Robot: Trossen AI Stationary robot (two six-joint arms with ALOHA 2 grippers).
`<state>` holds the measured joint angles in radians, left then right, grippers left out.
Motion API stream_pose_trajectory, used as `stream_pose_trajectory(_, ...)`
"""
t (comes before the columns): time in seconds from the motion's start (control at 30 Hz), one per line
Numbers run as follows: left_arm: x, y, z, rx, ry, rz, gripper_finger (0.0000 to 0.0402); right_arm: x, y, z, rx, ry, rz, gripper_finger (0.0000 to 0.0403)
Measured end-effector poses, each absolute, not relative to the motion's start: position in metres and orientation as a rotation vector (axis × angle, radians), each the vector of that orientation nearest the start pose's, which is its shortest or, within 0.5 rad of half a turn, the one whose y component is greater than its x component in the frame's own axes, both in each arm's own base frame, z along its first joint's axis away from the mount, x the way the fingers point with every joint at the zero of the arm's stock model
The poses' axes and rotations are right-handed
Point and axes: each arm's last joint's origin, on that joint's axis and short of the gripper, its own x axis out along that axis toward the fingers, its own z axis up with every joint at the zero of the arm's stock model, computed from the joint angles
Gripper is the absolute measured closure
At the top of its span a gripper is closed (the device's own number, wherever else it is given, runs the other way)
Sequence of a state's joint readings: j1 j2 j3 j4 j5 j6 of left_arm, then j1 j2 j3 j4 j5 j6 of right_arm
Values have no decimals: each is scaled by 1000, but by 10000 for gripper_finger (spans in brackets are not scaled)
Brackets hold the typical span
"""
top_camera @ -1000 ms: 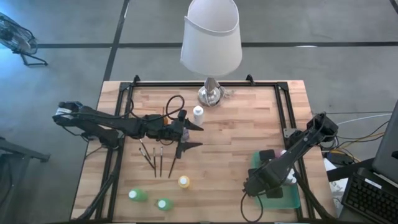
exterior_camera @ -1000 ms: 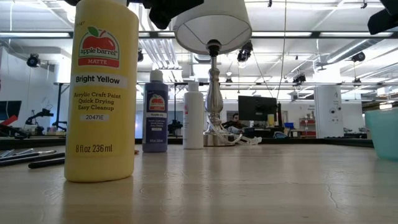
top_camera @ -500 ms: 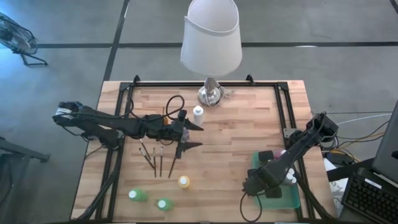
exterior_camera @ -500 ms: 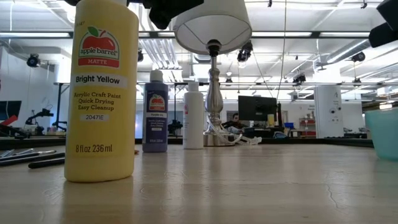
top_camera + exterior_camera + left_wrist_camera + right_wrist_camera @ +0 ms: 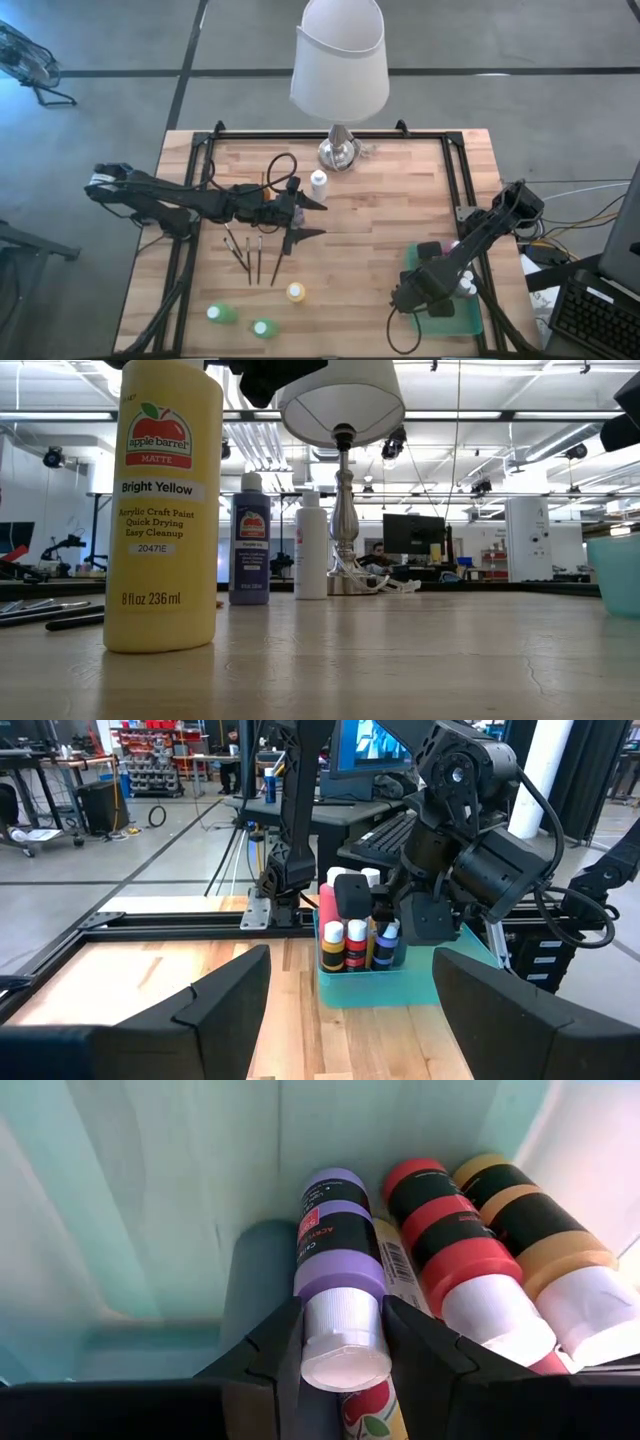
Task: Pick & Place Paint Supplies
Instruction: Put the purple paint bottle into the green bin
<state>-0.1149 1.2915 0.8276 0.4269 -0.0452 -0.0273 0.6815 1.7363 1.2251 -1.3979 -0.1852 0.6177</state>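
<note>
Right gripper [image 5: 340, 1350] clamped on the white cap of a purple paint bottle [image 5: 338, 1230] inside the teal tray [image 5: 150, 1170]; rigid, light, smooth plastic, likely slippery, best pinched at the cap; left gripper [image 5: 312, 218] spread, idle mid-table.

left tool [image 5: 312, 218]: open, above the worktop [image 5: 380, 215] near the white bottle [image 5: 319, 183] | right tool [image 5: 425, 293]: over the green tray [image 5: 465, 318] | brushes [image 5: 255, 255]: lying beside the left tool | yellow bottle [image 5: 295, 292], two green bottles [image 5: 240, 321]: near the front edge | lamp [image 5: 339, 65]: at the back
</note>
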Motion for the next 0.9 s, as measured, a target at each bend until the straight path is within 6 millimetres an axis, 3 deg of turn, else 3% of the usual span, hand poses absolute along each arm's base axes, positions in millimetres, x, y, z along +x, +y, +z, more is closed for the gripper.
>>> stream_pose_trajectory(0.17, 288, -32, 298, -25, 39, -69, 117, 210, 177, 205, -75, 1949, -21, 289)
stream_pose_trajectory(0.9, 288, -32, 297, -32, 48, -74, 117, 206, 173, 207, -127, 1978, -77, 203)
